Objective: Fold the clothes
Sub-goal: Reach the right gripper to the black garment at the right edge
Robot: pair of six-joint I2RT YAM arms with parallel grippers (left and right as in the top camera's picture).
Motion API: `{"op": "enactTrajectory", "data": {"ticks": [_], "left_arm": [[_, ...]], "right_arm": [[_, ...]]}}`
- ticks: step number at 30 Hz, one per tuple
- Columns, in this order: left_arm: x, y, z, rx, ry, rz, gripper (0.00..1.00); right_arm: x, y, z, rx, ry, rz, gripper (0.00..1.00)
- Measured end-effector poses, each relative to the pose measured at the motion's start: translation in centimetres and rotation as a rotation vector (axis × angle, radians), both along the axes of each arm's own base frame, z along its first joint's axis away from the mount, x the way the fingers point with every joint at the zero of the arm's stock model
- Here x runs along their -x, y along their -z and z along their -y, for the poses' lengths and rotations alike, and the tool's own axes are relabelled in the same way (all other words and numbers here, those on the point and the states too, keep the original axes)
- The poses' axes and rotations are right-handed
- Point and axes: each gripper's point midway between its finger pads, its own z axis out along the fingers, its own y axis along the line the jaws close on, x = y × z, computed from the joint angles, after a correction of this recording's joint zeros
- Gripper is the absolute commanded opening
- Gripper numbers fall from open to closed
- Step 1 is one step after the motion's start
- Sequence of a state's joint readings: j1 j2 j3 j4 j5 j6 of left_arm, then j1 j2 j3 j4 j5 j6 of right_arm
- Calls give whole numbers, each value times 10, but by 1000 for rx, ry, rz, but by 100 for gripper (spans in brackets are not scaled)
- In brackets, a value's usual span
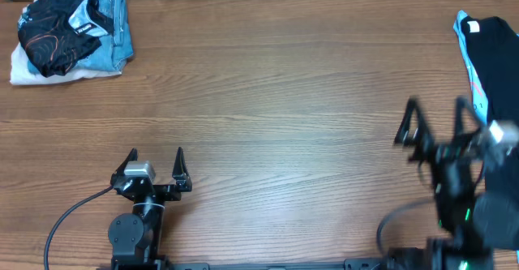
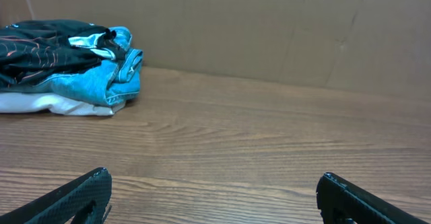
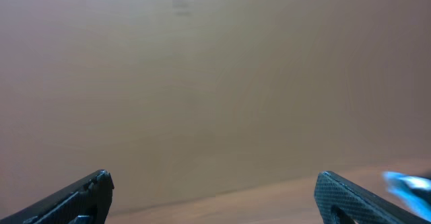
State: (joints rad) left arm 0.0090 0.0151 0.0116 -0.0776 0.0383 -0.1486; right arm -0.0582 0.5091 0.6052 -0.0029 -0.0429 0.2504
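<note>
At the far left corner of the desk lies a pile of clothes, black on top, then blue denim and white cloth. The left hand is released and empty near the front edge, well apart from the pile. The right hand, blurred, is released too and holds nothing. At the right edge lies a black T-shirt over a light blue garment.

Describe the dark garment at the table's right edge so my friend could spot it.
Take the wooden table and go to its far right edge, beyond the right gripper. There lies a plain black garment with a small white label, light blue cloth showing along its inner edge. The pile in the far left corner has reddish lines on its black piece.
</note>
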Motion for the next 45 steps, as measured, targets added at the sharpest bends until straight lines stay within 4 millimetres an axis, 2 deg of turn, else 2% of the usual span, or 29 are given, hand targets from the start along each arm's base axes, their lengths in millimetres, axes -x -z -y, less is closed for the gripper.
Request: {"op": "enactTrajectory", "data": {"ticks": [4,9,13,17,24,28,31,36,41,45], "left_arm": [[0,0,0,0,-2,0,100],[0,0,0,0,-3,0,100],[0,0,-1,0,-5,0,100],[0,0,-1,0,-6,-1,100],[0,0,-1,0,-6,-1,100],[0,0,-1,0,-6,-1,100],[0,0,-1,0,-6,-1,100],[0,0,-1,0,-6,-1,100],[0,0,-1,0,-6,-1,100],[0,0,-1,0,-6,-1,100]], "right_arm": [[-62,17,40,12,160,-228,100],[-144,81,96,-14,257,-613,100],[-177,131,139,-58,316,-873,100],[-190,151,175,-74,377,-937,100],[-198,155,233,-16,463,-888,97],[-211,171,261,11,493,-860,92],[-220,191,276,18,508,-852,86],[-228,234,292,14,515,-886,86],[-220,287,306,-16,524,-973,86],[-206,315,320,-44,541,-1029,83]]}}
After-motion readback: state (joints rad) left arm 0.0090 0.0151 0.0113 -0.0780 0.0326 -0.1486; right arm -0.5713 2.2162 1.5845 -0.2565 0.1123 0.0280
